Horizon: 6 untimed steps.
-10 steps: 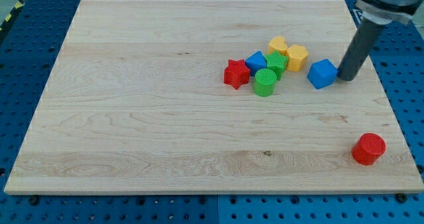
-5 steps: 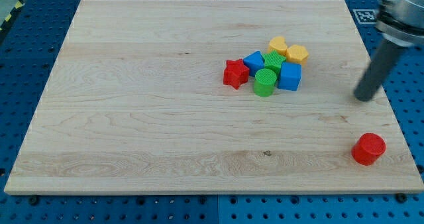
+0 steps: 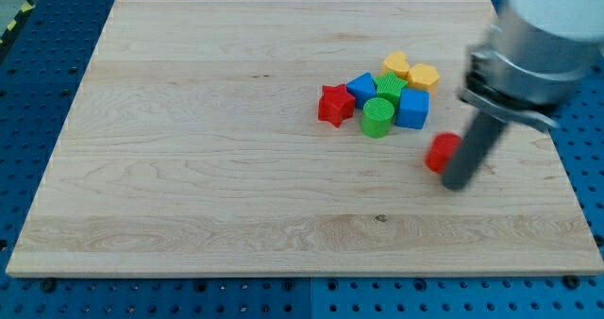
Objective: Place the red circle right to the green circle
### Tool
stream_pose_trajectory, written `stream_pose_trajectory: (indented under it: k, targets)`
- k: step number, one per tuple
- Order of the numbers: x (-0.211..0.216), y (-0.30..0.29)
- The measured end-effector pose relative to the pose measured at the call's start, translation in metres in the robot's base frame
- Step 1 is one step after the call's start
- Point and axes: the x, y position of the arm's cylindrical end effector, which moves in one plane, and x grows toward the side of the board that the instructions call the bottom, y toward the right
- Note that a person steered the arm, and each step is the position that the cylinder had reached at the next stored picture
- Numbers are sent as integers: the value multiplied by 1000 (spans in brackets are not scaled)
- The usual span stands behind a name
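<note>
The red circle (image 3: 439, 153) lies on the wooden board (image 3: 189, 149), below and to the right of the cluster, partly hidden by my rod. My tip (image 3: 458, 183) is at its right side, touching or nearly touching it. The green circle (image 3: 377, 117) sits at the cluster's lower edge, about one block-width to the left of and above the red circle. A blue cube (image 3: 412, 109) stands right of the green circle.
The cluster also holds a red star (image 3: 334, 104), a second blue block (image 3: 362, 88), a green star-like block (image 3: 389, 86) and two yellow blocks (image 3: 396, 66) (image 3: 423, 75). The board's right edge (image 3: 552, 149) is near the rod.
The blue cube was pushed left into the cluster. The rod then swung down and around to the red circle, which has slid from the lower right corner up and left toward the cluster.
</note>
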Motion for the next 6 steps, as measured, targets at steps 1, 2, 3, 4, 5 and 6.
stream_pose_trajectory:
  k: [1,2,3,4,5,6]
  targets:
    - [-16,-15]
    - [-5,-15]
    - [-5,-8]
    - [-5,24]
    - [-9,38]
    - [-19,22]
